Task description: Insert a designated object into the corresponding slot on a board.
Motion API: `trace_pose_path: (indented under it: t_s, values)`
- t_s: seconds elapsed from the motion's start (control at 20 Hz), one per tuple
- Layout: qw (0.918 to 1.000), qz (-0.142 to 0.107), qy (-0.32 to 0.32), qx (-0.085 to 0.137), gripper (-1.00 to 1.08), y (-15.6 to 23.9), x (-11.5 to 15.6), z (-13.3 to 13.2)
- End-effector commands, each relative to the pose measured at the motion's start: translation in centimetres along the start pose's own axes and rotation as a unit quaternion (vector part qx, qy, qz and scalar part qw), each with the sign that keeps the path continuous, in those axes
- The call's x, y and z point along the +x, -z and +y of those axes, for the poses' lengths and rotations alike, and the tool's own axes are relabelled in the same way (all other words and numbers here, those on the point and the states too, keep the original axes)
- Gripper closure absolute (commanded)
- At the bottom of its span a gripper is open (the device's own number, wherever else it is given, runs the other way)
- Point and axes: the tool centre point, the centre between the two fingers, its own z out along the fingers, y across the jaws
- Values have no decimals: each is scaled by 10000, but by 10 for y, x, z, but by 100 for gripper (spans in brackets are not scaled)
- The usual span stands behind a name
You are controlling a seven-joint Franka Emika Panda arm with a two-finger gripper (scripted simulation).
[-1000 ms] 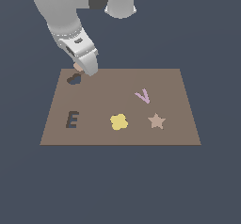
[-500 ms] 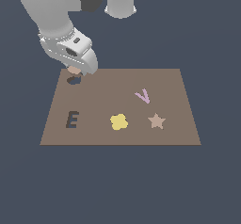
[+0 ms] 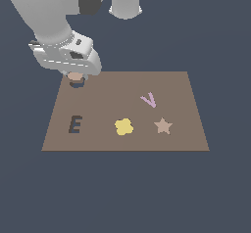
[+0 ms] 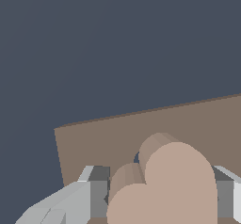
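Observation:
The brown board (image 3: 127, 110) lies flat, and its dark heart-shaped slot (image 3: 77, 84) sits at the far corner on the exterior view's left, mostly hidden. My gripper (image 3: 75, 74) hangs directly over that slot, shut on the designated object (image 3: 74, 76), a pinkish-tan heart-shaped piece. In the wrist view the piece (image 4: 164, 185) fills the space between the two grey fingers (image 4: 96, 190), with the board's corner (image 4: 94, 140) behind it. A sliver of the dark slot (image 4: 136, 158) peeks out beside the piece. Whether the piece touches the board, I cannot tell.
The board also bears a dark E-shaped recess (image 3: 74, 125), a yellow blob (image 3: 124, 127), a tan star (image 3: 163, 126) and a lilac V (image 3: 148, 100). Dark blue-grey floor surrounds the board. The arm's white links (image 3: 54, 21) rise above the far left corner.
The gripper with the piece has shifted toward the exterior view's left and lower, from beside the heart slot to directly over it, now covering most of it.

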Motion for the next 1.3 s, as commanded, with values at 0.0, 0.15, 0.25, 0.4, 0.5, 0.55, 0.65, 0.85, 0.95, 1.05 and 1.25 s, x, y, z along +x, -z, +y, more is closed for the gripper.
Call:
trace_pose_path:
  t_s: [0.0, 0.15, 0.25, 0.4, 0.5, 0.55, 0.65, 0.85, 0.95, 1.05, 1.25]
  values:
    - [9996, 0, 280, 1, 108, 0, -4, 0]
    - [9986, 1, 538, 1, 108, 0, -7, 0]
    - [9977, 2, 678, 1, 108, 0, -9, 0]
    - [9965, 3, 835, 1, 108, 0, -11, 0]
    - [9959, 3, 904, 1, 108, 0, -12, 1]
    - [9957, 4, 928, 1, 108, 0, -12, 1]
    - [9954, 4, 953, 1, 108, 0, -13, 1]
    - [9958, 4, 918, 1, 108, 0, -12, 1]
    - [9960, 4, 892, 1, 108, 0, -12, 1]
    - [9959, 6, 900, 0, 108, 0, -12, 1]
    - [9960, 3, 892, 0, 108, -6, -12, 1]
